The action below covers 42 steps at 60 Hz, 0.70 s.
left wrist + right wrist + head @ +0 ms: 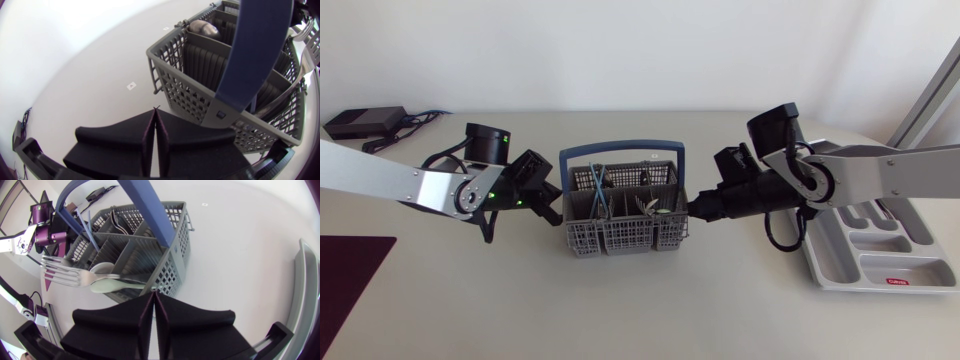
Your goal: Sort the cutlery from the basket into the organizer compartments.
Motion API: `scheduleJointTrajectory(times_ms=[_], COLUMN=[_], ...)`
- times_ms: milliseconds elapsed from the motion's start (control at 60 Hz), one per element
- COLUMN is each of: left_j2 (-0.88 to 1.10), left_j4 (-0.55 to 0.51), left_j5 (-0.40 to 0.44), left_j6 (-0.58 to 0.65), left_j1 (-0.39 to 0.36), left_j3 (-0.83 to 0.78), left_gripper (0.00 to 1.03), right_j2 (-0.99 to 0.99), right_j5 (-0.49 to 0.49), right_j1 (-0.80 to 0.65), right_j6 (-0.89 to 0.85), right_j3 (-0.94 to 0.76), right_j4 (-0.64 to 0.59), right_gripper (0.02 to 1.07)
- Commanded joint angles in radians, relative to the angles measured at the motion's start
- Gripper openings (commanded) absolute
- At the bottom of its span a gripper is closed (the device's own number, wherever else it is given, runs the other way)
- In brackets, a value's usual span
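At the lower left of the head view a dark mat [350, 268] lies on the table [520, 310]. At the lower right sits the grey organizer [880, 262], partly under the right arm. The grey basket [620, 235] stands at frame centre, its blue handle [620, 150] arched over it and cutlery upright in its compartments. The left gripper [552, 203] is at the basket's left wall, and the right gripper [694, 208] is at its right wall. In the left wrist view the left gripper's fingers [120, 140] are pressed flat together with nothing between them, tips just short of the basket. In the right wrist view the right gripper's fingers [190, 325] are likewise pressed together and empty. Ahead of them a fork [65, 272] and a spoon [107, 283] project from the basket. A black power adapter [365, 122] lies at the upper left.
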Motion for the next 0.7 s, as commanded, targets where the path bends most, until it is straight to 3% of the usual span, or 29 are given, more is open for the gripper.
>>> scheduleJointTrajectory(times_ms=[0, 217, 683], left_j2=[0.039, 0.079, -0.044], left_j4=[0.011, 0.002, 0.007], left_j5=[0.029, 0.029, 0.031], left_j6=[-0.025, -0.024, -0.004], left_j1=[-0.039, -0.037, -0.023], left_j3=[0.080, 0.124, -0.011], left_gripper=[0.04, 0.04, 0.04], right_j2=[-0.037, -0.040, 0.011], right_j5=[-0.055, -0.037, 0.002], right_j1=[0.039, 0.053, 0.111], right_j6=[-0.004, -0.005, -0.011], right_j3=[-0.018, -0.016, 0.025], right_j4=[0.010, 0.013, 0.033], right_gripper=[0.12, 0.12, 0.12])
